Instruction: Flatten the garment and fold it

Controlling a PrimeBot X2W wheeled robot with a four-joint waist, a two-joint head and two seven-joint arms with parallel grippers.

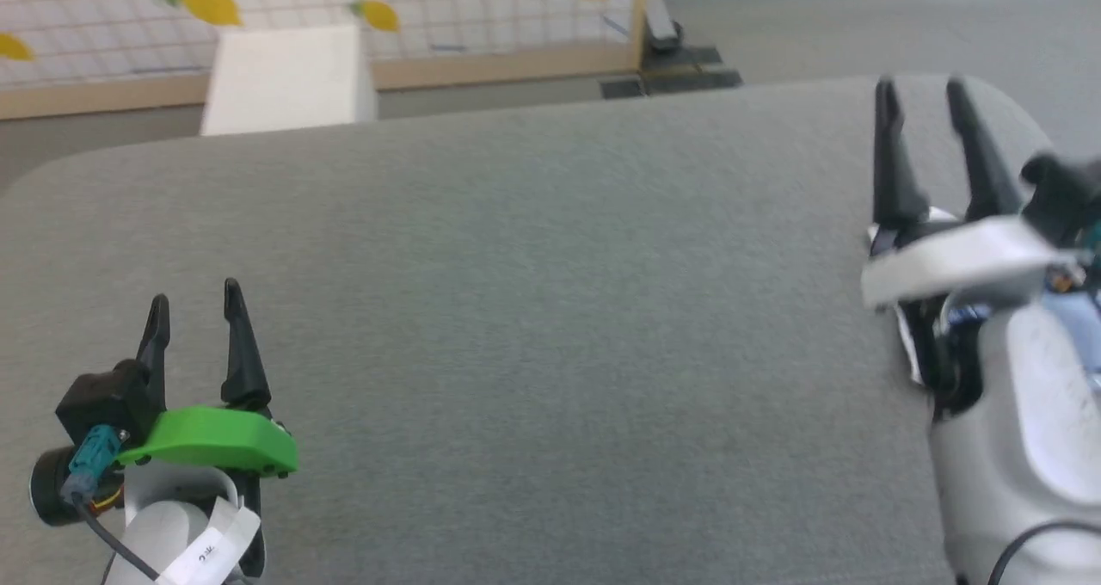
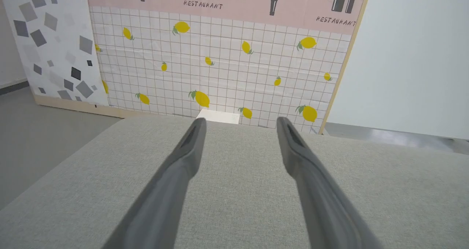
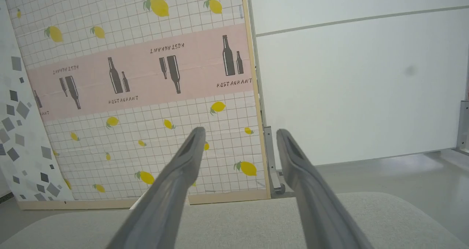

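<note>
Fabric of a plain grey covers the tabletop that we look down on from the head, its far corners rounded. At the lower left we see the left claw rising from a green bracket, its two dark fingers spread wide and holding nothing. At the right, the right claw sits further up the view, a little blurred, its fingers likewise apart and empty. Beyond the far edge a white box stands before a lemon-print panel on a grey floor.

From the left wrist, the left claw is over the tabletop with its fingers wide. Between their tips we see the white box at the foot of the lemon-print panel, which carries a pink band marked RESTAURANT. A speckled panel stands beside it.

From the right wrist, the right claw is also wide and empty. It is over a rounded corner of the tabletop, facing the lemon-print panel and a white wall. Where the garment lies we cannot tell.
</note>
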